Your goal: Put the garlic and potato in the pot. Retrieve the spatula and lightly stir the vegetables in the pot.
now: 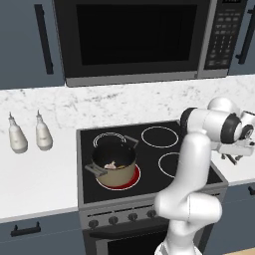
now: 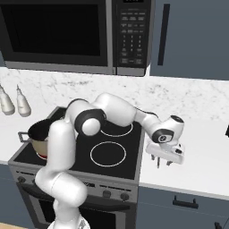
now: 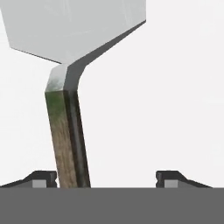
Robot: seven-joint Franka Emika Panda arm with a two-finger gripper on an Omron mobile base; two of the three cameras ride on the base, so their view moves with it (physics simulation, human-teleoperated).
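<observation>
Between open pincer (image 3: 106, 178) tips, spatula (image 3: 65, 131), nearer one tip

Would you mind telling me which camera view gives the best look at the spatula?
The hand view: the spatula lies close beneath the camera, its grey blade and wood-grained handle clear, the handle running down beside one fingertip of the open gripper. In the right base view the gripper hangs over the white counter, but I cannot make out the spatula there.
</observation>
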